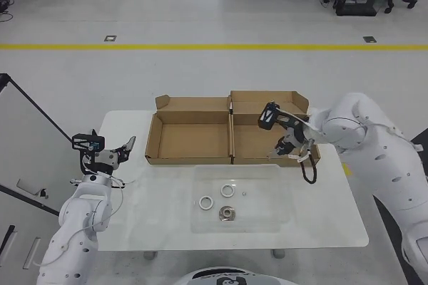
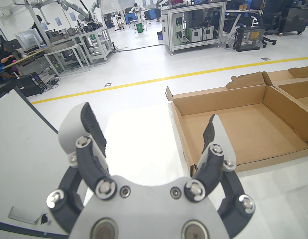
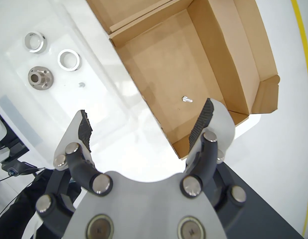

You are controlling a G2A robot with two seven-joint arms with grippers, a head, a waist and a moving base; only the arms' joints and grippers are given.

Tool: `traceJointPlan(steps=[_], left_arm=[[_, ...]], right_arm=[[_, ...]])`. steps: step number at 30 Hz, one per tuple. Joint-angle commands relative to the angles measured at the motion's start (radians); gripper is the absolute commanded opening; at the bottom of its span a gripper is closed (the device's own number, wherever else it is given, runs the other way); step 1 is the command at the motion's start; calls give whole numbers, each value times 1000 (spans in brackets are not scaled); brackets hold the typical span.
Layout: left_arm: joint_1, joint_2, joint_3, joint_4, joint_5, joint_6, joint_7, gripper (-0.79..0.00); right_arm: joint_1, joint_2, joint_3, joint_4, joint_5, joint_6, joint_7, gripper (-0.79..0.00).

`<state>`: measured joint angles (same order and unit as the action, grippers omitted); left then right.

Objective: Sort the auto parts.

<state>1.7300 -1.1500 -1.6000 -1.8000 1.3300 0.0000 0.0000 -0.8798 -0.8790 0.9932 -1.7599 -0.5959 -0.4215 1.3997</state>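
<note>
Above the right brown cardboard box (image 3: 243, 38), the right gripper (image 3: 146, 109) hangs spread and empty; a small silver bolt (image 3: 186, 99) lies on the box floor. The left gripper (image 2: 149, 118), likewise spread, holds nothing.

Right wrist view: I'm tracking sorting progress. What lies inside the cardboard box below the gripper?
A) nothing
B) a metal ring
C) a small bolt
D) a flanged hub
C: a small bolt lies on the floor of the box, while the flanged hub sits outside it.
</note>
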Motion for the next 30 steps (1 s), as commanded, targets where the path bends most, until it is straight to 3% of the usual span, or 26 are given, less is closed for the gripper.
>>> traceJointPlan(steps=[1,8,18,30], left_arm=[[0,0,0,0,0,0,0,0],[0,0,0,0,0,0,0,0],[0,0,0,0,0,0,0,0],[0,0,0,0,0,0,0,0]], right_arm=[[-27,12,4,-64,4,17,15,0],[-15,51,-45,-187,66,47,46,0],[126,90,-211,-249,139,106,105,0],[202,59,-376,-228,170,140,126,0]])
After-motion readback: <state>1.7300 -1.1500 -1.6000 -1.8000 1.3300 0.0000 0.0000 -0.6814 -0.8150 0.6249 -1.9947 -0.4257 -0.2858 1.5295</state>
